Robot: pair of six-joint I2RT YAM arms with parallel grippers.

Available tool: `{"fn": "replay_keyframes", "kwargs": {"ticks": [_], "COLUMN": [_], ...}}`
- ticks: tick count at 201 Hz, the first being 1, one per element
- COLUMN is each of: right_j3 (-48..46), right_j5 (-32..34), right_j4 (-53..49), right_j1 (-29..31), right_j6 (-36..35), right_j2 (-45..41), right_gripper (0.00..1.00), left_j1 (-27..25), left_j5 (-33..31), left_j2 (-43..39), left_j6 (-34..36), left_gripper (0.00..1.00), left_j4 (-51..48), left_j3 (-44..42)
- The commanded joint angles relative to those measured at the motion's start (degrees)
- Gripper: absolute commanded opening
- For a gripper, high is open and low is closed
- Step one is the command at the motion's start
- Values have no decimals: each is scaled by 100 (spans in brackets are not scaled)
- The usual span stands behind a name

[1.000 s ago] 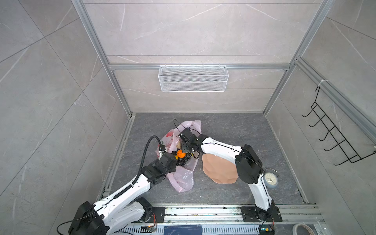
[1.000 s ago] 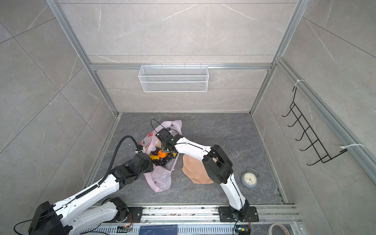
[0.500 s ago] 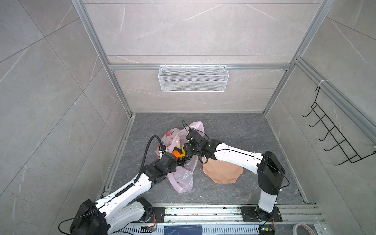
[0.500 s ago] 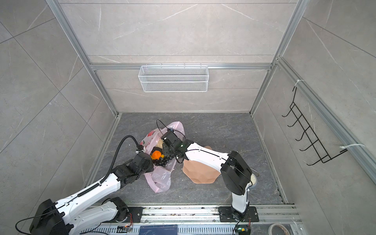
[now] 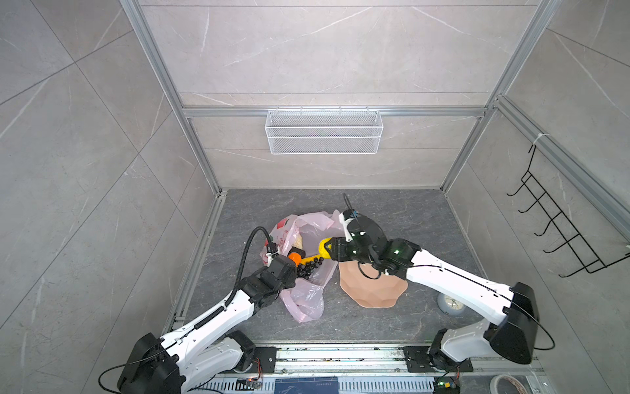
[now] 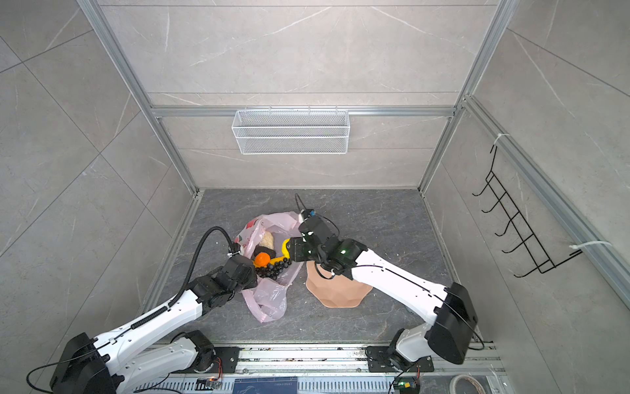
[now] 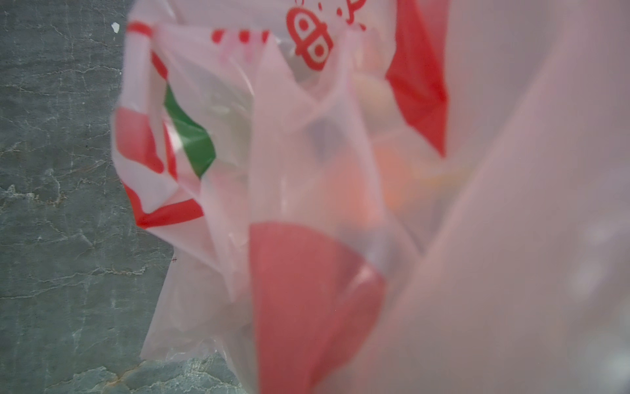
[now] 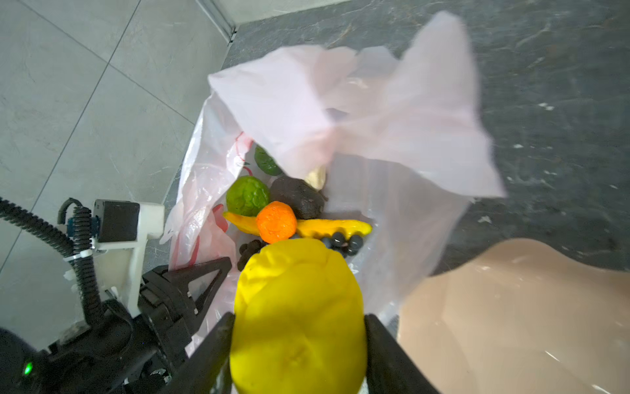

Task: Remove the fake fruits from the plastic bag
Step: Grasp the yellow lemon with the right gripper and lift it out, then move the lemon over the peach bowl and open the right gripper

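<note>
Pink plastic bag [image 8: 409,112], red prints; yellow fruit [image 8: 296,317].

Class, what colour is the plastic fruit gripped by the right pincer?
Bright yellow; the lumpy plastic fruit shows best in the right wrist view.

Plastic bag [image 7: 306,170]: red printed glyphs, blurred, unreadable. No other text.

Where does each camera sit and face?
Top views: high overhead, looking down; left arm, right arm, plastic bag and plate show.
Left wrist: on the left arm, close against the bag; none of the robot shows.
Right wrist: on the right arm, facing into the bag past the right tool gripping a yellow fruit; the left tool shows.
Shared: every view sees the bag.
</note>
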Motion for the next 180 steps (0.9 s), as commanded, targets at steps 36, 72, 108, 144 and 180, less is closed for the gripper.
{"fn": "replay_keyframes", "kwargs": {"ticks": [36, 72, 108, 144, 180], "right_j3": [-566, -1000, -1451, -1870, -1772], "right_j5": [213, 585, 842, 1038, 1174], "right_j4": [-1512, -1983, -2102, -1682, -1501], "right_j1": [-407, -640, -731, -727, -729], "right_j6": [121, 50, 127, 223, 266], "right_j2": [-1414, -1998, -2016, -1652, -888], "right_gripper": [58, 58, 58, 59, 59], "left_j1": [47, 58, 53, 60, 69], "left_j5": [-180, -244, -233, -229, -238], "left_j2": [76, 101, 102, 9, -90], "left_j6": [-3, 8, 7, 53, 19], "left_gripper": [0, 0, 0, 0, 0], "left_j4": [81, 64, 134, 56, 93], "left_j3": [190, 231, 197, 182, 93]}}
